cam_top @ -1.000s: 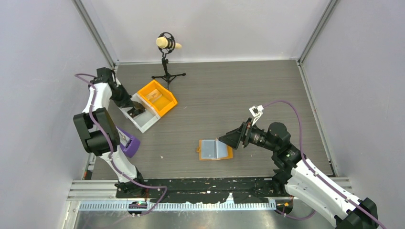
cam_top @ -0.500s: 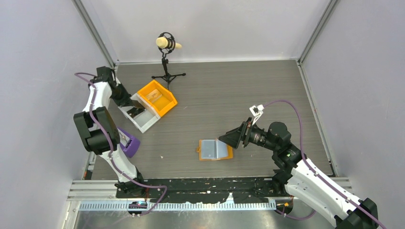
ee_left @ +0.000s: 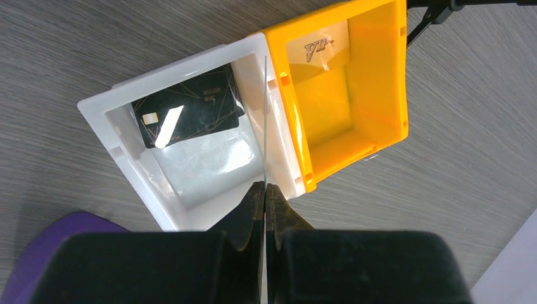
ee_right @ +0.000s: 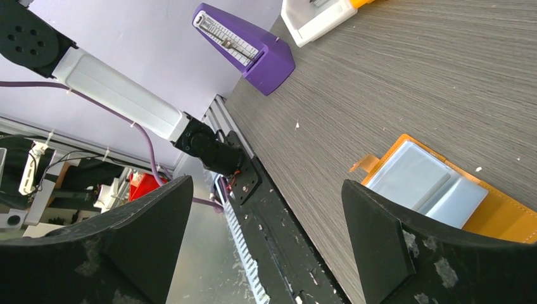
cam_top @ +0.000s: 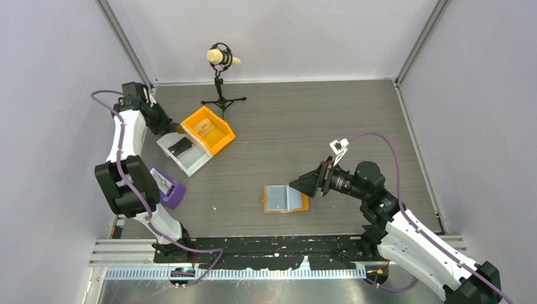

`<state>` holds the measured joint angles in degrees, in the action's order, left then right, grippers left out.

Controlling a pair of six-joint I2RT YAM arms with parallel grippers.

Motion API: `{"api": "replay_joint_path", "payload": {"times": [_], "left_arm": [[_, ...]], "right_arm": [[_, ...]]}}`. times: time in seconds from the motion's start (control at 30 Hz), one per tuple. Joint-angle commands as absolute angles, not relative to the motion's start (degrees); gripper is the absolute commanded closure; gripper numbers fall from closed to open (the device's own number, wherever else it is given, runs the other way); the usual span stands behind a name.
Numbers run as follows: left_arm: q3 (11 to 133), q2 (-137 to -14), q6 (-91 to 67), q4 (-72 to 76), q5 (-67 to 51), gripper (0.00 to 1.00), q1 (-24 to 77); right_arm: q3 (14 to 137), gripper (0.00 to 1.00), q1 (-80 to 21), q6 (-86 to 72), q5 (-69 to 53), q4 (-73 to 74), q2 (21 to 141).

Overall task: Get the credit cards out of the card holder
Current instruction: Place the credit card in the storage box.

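Two dark credit cards lie in the white bin (cam_top: 197, 166), upper left of the top view, so prob mid-task. Card holder (cam_top: 286, 199) lies open at center of the worktop (cam_top: 316, 126), right gripper (cam_top: 297, 183) at its right edge.

Left wrist: left gripper (ee_left: 265, 190) is pressed together above the bin, w/ a thin pale sliver poking out btw the tips. Card edge-on? Can't tell.

Right wrist: gripper spread wide and empty, holder at lower right, no dark card showing. Next imo: it drops into the white bin.
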<state>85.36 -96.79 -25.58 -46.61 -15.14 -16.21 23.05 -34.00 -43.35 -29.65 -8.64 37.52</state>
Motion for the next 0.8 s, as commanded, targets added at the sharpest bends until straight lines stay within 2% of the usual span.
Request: {"api": "replay_joint_path", "payload": {"times": [0.0,0.3,0.67,0.77], "left_arm": [[86.82,-96.11,-26.04,-48.05,-14.45,1.00,-16.18],[88.51,-101.23,-24.09,-51.25,-11.61,1.00,-16.26],[86.10,-104.04,-24.57,-48.02,-11.04,1.00,-16.44],[85.56,-104.23,-24.61,-47.75,-9.92,0.94,-16.51]], "right_arm": [[25.24,0.05,-33.75,-44.11,-30.69,-11.58,36.90],[26.33,0.05,-33.75,-42.91,-30.88,-10.35,35.83],[25.98,0.05,-33.75,-42.34,-30.34,-9.31,35.18],[26.33,0.05,-33.75,-42.25,-30.58,-9.21,35.39]]}}
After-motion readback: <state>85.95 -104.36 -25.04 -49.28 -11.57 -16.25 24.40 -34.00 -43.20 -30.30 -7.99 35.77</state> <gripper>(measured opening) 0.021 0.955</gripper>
